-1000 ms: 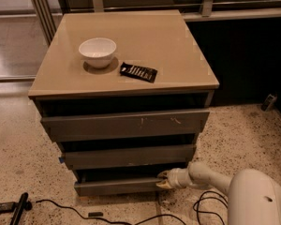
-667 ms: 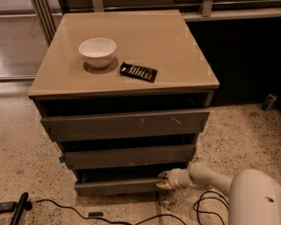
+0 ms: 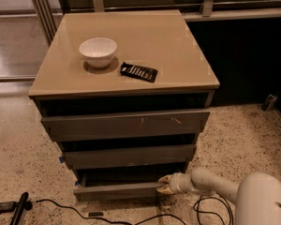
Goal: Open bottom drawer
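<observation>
The bottom drawer (image 3: 117, 190) is the lowest, smallest dark grey front of the cabinet, plain and without a handle, with a dark gap above it. My gripper (image 3: 165, 184) sits at the drawer's right end, at its top edge, reaching in from my white arm (image 3: 210, 183) at the lower right. The fingertips touch the drawer front's right end. The middle drawer front (image 3: 129, 156) and the wide top front with white scuff marks (image 3: 126, 124) sit above it.
A white bowl (image 3: 98, 51) and a black flat packet (image 3: 138, 71) lie on the tan cabinet top (image 3: 178, 46). Black cables (image 3: 61, 209) and a black tool (image 3: 18, 208) lie on the speckled floor at the lower left. A dark wall stands to the right.
</observation>
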`<action>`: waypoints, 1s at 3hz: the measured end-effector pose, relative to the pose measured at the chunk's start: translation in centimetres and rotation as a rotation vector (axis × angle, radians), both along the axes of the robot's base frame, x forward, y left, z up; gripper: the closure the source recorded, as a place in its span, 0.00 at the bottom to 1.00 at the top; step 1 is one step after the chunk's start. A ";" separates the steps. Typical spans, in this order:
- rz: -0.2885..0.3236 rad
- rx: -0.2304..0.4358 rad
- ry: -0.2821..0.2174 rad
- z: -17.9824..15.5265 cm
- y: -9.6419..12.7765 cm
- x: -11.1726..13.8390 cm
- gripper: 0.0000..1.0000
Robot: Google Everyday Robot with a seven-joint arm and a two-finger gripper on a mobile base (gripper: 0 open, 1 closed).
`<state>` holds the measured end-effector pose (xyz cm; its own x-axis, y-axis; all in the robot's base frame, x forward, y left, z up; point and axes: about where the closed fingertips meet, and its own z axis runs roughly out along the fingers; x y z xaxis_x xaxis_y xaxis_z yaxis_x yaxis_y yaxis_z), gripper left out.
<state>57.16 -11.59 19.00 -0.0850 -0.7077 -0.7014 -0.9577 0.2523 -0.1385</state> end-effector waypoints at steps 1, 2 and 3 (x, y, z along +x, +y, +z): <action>0.000 0.000 0.000 0.0 0.0 0.0 0.58; 0.000 0.000 0.000 0.0 0.0 0.0 0.35; 0.000 0.000 0.000 0.0 0.0 0.0 0.12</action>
